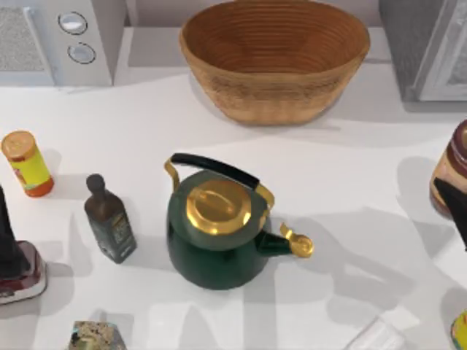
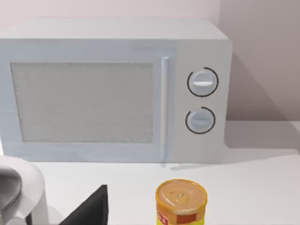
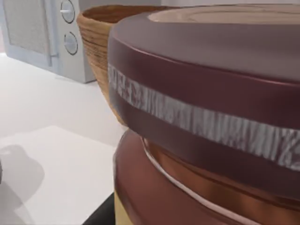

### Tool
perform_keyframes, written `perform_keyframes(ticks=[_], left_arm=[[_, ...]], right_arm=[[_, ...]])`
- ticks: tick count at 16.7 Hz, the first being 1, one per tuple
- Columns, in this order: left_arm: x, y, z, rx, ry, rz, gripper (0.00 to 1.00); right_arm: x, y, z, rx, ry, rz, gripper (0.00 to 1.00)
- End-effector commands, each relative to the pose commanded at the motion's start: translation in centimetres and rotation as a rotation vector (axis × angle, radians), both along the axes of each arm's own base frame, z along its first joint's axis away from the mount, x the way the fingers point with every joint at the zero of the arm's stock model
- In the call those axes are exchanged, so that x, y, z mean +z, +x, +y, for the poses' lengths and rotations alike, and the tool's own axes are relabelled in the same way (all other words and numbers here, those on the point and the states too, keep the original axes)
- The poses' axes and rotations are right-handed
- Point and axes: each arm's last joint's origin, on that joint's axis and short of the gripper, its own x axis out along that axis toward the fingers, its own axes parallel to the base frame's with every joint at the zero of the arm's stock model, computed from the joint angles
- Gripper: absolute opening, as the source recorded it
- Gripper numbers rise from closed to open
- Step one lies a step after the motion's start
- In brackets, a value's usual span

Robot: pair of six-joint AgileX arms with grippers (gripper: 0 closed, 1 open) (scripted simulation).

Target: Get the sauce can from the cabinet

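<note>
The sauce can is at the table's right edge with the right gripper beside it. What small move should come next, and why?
Probably lift the sauce can slightly and carry it clear of the cabinet. The right gripper sits against the can, which looms very close in the right wrist view, suggesting a grasp. The left gripper is parked at the left.

Rendered kitchen counter. A microwave (image 1: 62, 40), a kettle (image 1: 215, 233) and a wicker basket (image 1: 273, 58) stand on a white table (image 1: 350, 168). An oil bottle (image 1: 109, 219) stands near the kettle.

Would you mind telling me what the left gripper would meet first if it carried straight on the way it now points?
Probably the yellow orange-capped container, which stands nearest ahead, with the microwave behind it; depth is hard to judge.
</note>
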Motion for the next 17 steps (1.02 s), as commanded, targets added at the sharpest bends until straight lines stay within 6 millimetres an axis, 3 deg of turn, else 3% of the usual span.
perform_keyframes(ticks=[6,7,8,17], left_arm=[[0.0,0.0,0.0,0.000,0.000,0.000,1.00],[0.0,0.0,0.0,0.000,0.000,0.000,1.00],[0.0,0.0,0.0,0.000,0.000,0.000,1.00],[0.0,0.0,0.0,0.000,0.000,0.000,1.00]], right_arm=[[-0.5,0.0,-0.1,0.011,0.001,0.002,0.00],[-2.1,-0.2,0.1,0.016,0.025,0.093,0.00],[-2.1,-0.1,0.1,0.015,0.024,0.092,0.00],[-3.0,4.2,3.9,0.011,0.001,0.002,0.00]])
